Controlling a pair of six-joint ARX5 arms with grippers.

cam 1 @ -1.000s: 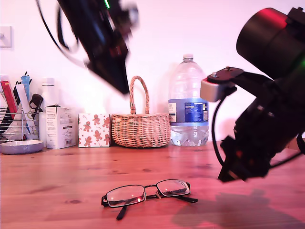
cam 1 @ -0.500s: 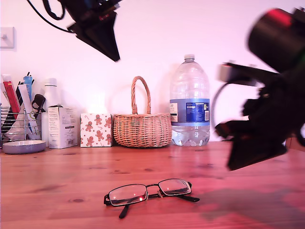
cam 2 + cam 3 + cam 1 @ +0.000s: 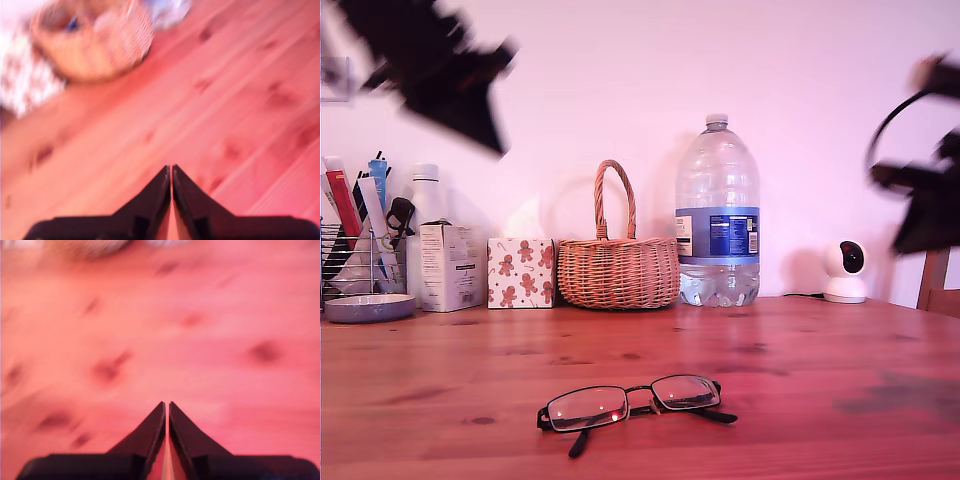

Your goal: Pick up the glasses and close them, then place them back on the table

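The black wire-framed glasses [image 3: 630, 402] lie on the reddish-brown table [image 3: 800, 370] near its front edge, lenses upright and both temple arms folded closed. Nothing touches them. My first gripper [image 3: 171, 170] is shut and empty, high over bare table planks [image 3: 240, 110], and the glasses are out of its wrist view. My second gripper [image 3: 166, 405] is also shut on nothing over bare wood [image 3: 200, 340]. In the exterior view one blurred arm [image 3: 440, 70] hangs at the upper left and another arm [image 3: 925, 200] at the right edge. I cannot tell which is which.
Along the back wall stand a wire rack with pens [image 3: 360, 250], a white carton [image 3: 448, 265], a gingerbread-print box [image 3: 520, 272], a wicker basket [image 3: 618, 265], a large water bottle [image 3: 718, 220] and a small white camera [image 3: 844, 270]. The basket [image 3: 95, 45] shows blurred in the first wrist view.
Both arms have swung up and outward, away from the middle of the table. The arm at the exterior view's right has uncovered the white camera. The glasses have not moved.
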